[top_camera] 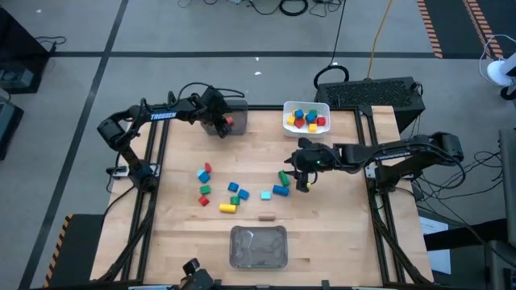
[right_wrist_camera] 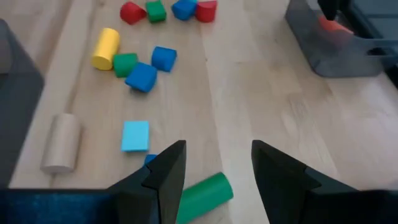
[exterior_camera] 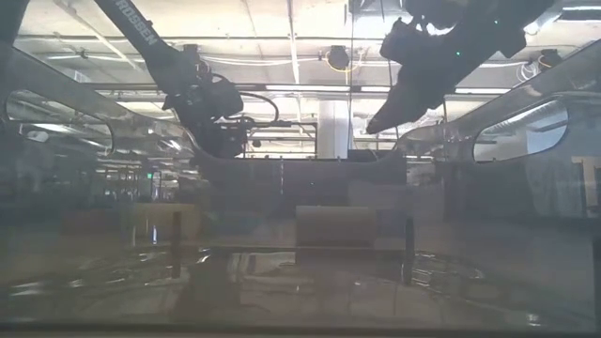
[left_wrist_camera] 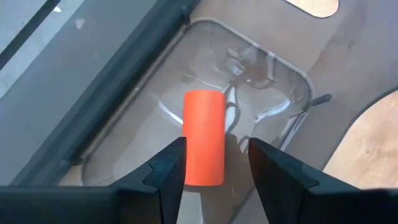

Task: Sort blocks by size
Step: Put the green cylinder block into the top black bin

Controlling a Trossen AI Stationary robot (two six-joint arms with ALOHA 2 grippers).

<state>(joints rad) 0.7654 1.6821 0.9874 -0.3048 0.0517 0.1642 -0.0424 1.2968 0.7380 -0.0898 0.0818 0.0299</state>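
Note:
A red cylinder block (left_wrist_camera: 204, 137) lies lengthwise between the fingers of my open left gripper (left_wrist_camera: 216, 149), over the floor of the grey bin (top_camera: 234, 113) at the table's far left. There is a clear gap between the block and one finger. My right gripper (right_wrist_camera: 217, 152) hangs open above the table's middle right (top_camera: 304, 181) with nothing between its fingers. A green cylinder (right_wrist_camera: 202, 196) lies on the wood just below it. Several more blocks lie loose on the table: a yellow cylinder (right_wrist_camera: 106, 48), blue pieces (right_wrist_camera: 142, 77), a light-blue tile (right_wrist_camera: 135, 135) and a tan cylinder (right_wrist_camera: 60, 143). My left gripper's fingers point steeply down into the grey bin, one on each side of the red cylinder and running along it. One finger (left_wrist_camera: 267, 168) stands clear of it. Whether the other finger (left_wrist_camera: 168, 171) touches its side (left_wrist_camera: 188, 155), I cannot tell.
A white bin (top_camera: 287, 109) with several coloured blocks stands at the far edge, right of the grey bin. A clear bin (top_camera: 258, 259) sits at the near edge. Bare wood lies between the loose blocks and the far bins.

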